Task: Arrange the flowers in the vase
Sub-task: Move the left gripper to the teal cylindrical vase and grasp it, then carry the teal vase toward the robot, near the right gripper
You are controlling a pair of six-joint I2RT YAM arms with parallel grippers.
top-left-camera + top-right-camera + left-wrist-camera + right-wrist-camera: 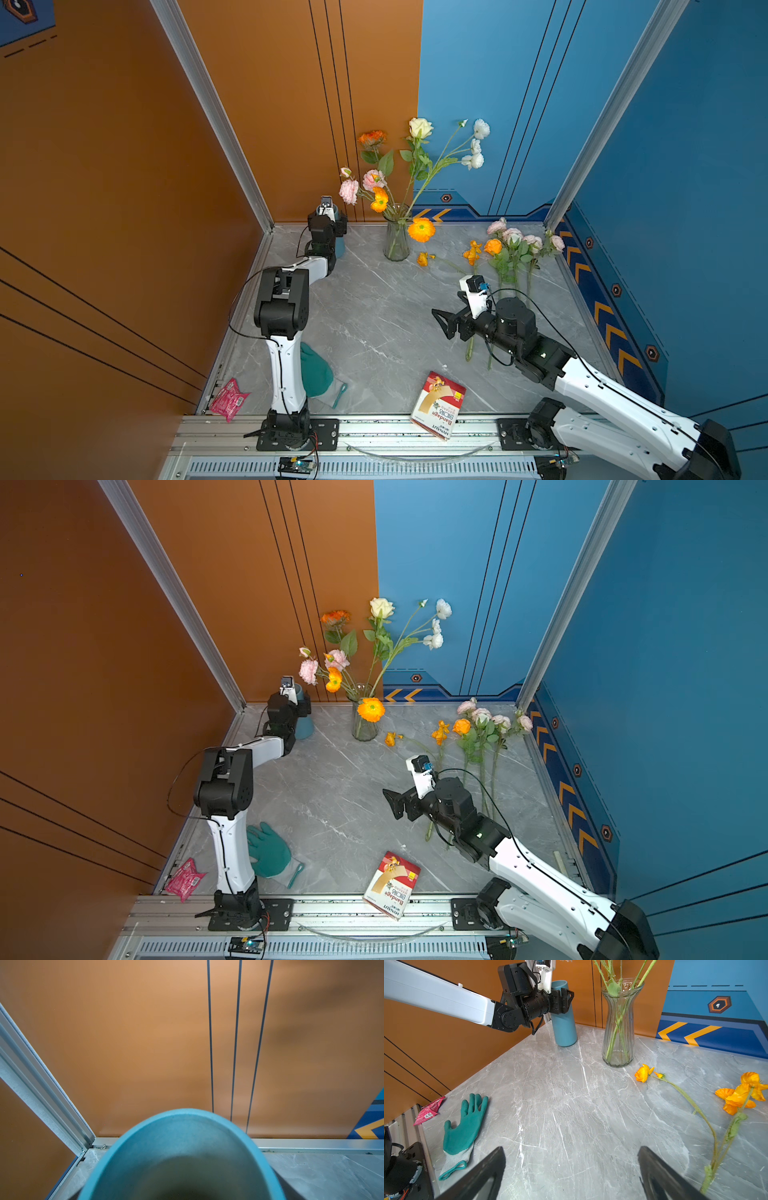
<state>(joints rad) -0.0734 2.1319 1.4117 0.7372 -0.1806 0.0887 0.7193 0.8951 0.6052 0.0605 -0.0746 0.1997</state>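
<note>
Both top views put a red-and-white bandage box closest to us, tipped on the front rail, well short of the vase and a bit to its right. Far off to the vase's left, about as near to us, sits a pink packet, and a little closer to the vase a green glove lies flat on the grey marble table. Next, the right gripper hangs over the table, nearer than the vase and to its right, fingers spread wide with nothing between them. Loose flowers lie flat to the right of the vase, orange ones closest to it, pink ones further out, stems pointing back toward us. The vase stands upright holding the arranged flowers: orange, pink, cream and white blooms. Just left of the vase, the left gripper straddles an upright blue cup near its rim; we honestly can't tell if the jaws are pressing on it. Behind the vase, the orange wall meets the blue wall.
</note>
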